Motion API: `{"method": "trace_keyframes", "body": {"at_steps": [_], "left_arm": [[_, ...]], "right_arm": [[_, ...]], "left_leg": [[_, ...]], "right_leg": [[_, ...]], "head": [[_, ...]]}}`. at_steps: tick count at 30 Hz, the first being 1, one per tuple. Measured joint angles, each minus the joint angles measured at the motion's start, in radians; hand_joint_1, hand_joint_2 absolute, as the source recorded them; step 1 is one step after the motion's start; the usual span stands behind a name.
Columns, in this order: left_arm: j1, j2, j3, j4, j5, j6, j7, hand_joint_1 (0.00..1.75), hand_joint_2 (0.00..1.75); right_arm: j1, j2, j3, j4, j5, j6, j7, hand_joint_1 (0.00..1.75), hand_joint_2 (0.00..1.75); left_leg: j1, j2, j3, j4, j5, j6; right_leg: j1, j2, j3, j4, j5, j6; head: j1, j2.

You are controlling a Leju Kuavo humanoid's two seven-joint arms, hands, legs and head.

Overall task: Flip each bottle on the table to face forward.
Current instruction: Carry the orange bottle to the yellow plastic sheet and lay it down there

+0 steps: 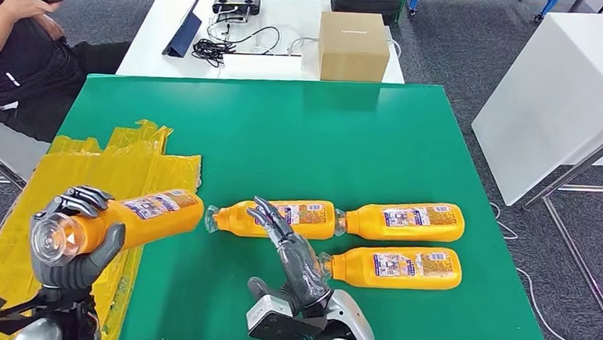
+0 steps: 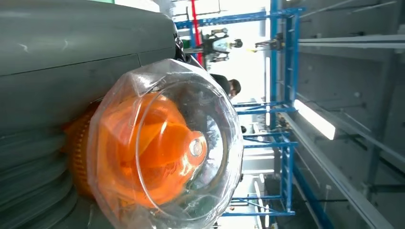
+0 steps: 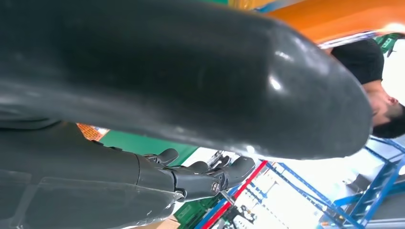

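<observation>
Head view: left hand [image 1: 73,240] grips one orange plastic bottle [image 1: 136,217] above the yellow bags [image 1: 88,174]. Right hand [image 1: 290,251], fingers spread, holds nothing, beside three orange bottles [image 1: 404,241] lying on the green table [image 1: 324,132].

Left wrist view: the held bottle's clear cap [image 2: 165,143] faces the camera.

Right wrist view: dark fingers [image 3: 200,174] apart.

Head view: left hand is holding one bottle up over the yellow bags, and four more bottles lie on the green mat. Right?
Not quite. The head view shows three bottles lying on the green mat, not four: one by the right hand, one beside it, and one nearer the robot. The rest holds: the left hand holds a bottle over the yellow bags.
</observation>
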Motion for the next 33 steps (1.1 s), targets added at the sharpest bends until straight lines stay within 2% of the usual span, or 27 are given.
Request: {"method": "trace_keyframes", "body": {"at_steps": [3, 5, 7, 11, 14, 17, 19, 20, 22, 24, 25, 28, 33], "left_arm": [[0.0, 0.007, 0.0, -0.021, -0.068, 0.056, -0.016, 1.75, 1.75], [0.0, 0.015, -0.001, -0.039, -0.217, 0.164, -0.024, 1.75, 1.75], [-0.005, 0.023, -0.005, -0.063, -0.429, 0.303, 0.005, 1.75, 1.75], [-0.022, 0.034, -0.022, -0.087, -0.99, 0.578, 0.156, 1.75, 1.75], [-0.044, 0.037, -0.038, -0.075, -1.357, 0.676, 0.314, 1.75, 1.75], [-0.072, 0.063, -0.058, -0.023, -1.562, 0.67, 0.462, 1.75, 1.75], [-0.093, 0.109, -0.071, 0.03, -1.614, 0.633, 0.556, 1.75, 1.75], [-0.107, 0.144, -0.087, 0.058, -1.62, 0.609, 0.619, 1.75, 1.75], [-0.147, 0.229, -0.156, 0.12, -1.625, 0.552, 0.802, 1.75, 1.75], [-0.196, 0.312, -0.27, 0.187, -1.628, 0.494, 0.966, 1.75, 1.75], [-0.216, 0.342, -0.327, 0.219, -1.629, 0.469, 1.004, 1.75, 1.75], [-0.237, 0.392, -0.441, 0.295, -1.63, 0.423, 1.002, 1.75, 1.75], [-0.247, 0.418, -0.507, 0.375, -1.63, 0.368, 0.949, 1.75, 1.75]], "right_arm": [[0.011, -0.001, -0.011, -0.01, 0.002, -0.004, 0.0, 0.0, 0.0], [0.025, -0.002, -0.024, -0.02, 0.004, -0.01, 0.0, 0.0, 0.0], [0.043, -0.002, -0.041, -0.033, 0.009, -0.01, 0.001, 0.0, 0.0], [0.064, -0.004, -0.074, -0.05, 0.011, 0.01, 0.012, 0.0, 0.0], [0.065, -0.002, -0.09, -0.051, 0.006, 0.03, 0.027, 0.0, 0.0], [0.063, 0.002, -0.098, -0.051, 0.006, 0.043, 0.042, 0.0, 0.0], [0.061, 0.005, -0.101, -0.054, 0.006, 0.051, 0.053, 0.0, 0.0], [0.061, 0.006, -0.102, -0.055, 0.007, 0.054, 0.058, 0.0, 0.0], [0.057, 0.007, -0.105, -0.056, 0.007, 0.062, 0.066, 0.0, 0.0], [0.049, 0.008, -0.105, -0.057, 0.007, 0.07, 0.073, 0.0, 0.0], [0.045, 0.009, -0.106, -0.057, 0.008, 0.075, 0.076, 0.0, 0.0], [0.038, 0.013, -0.108, -0.057, 0.01, 0.084, 0.083, 0.0, 0.0], [0.036, 0.018, -0.112, -0.057, 0.015, 0.09, 0.087, 0.0, 0.0]], "left_leg": [[0.0, 0.0, 0.0, 0.0, 0.0, 0.0], [0.0, 0.0, 0.0, 0.0, 0.0, 0.0], [0.0, 0.0, 0.0, 0.0, 0.0, 0.0], [0.0, 0.0, 0.0, 0.0, 0.0, 0.0], [0.0, 0.0, 0.0, 0.0, 0.0, 0.0], [0.0, 0.0, 0.001, 0.0, 0.0, 0.0], [0.0, 0.001, 0.002, 0.0, 0.0, 0.0], [0.001, 0.001, 0.002, 0.0, 0.0, 0.0], [0.001, 0.0, 0.002, 0.0, 0.001, -0.001], [0.002, -0.001, 0.002, 0.0, 0.001, -0.001], [0.002, -0.001, 0.002, 0.0, 0.001, -0.001], [0.001, 0.001, 0.002, 0.0, 0.001, -0.001], [-0.001, 0.001, 0.0, 0.0, 0.001, -0.001]], "right_leg": [[0.0, 0.0, 0.0, 0.0, 0.0, 0.0], [0.0, 0.0, 0.0, 0.0, 0.0, 0.0], [0.0, 0.0, 0.0, 0.0, 0.0, 0.0], [0.0, 0.0, 0.0, 0.0, 0.0, 0.0], [0.0, 0.0, 0.0, 0.0, 0.0, 0.0], [0.0, 0.0, 0.001, 0.0, 0.0, 0.0], [0.0, 0.0, 0.0, 0.0, 0.0, 0.0], [0.0, 0.0, 0.0, 0.0, 0.0, 0.0], [0.0, 0.0, 0.0, 0.0, 0.0, 0.0], [0.001, 0.0, 0.001, 0.0, 0.0, 0.0], [0.001, 0.0, 0.001, 0.001, 0.0, 0.0], [0.001, 0.001, 0.001, 0.001, 0.0, 0.0], [-0.001, 0.001, 0.0, 0.0, 0.0, 0.0]], "head": [[0.0, 0.0], [0.0, 0.0], [0.0, 0.0], [0.0, 0.0], [0.0, 0.0], [0.0, 0.0], [0.0, 0.0], [0.0, 0.0], [0.0, 0.0], [0.0, 0.0], [0.0, 0.0], [0.0, 0.0], [0.0, 0.0]]}}
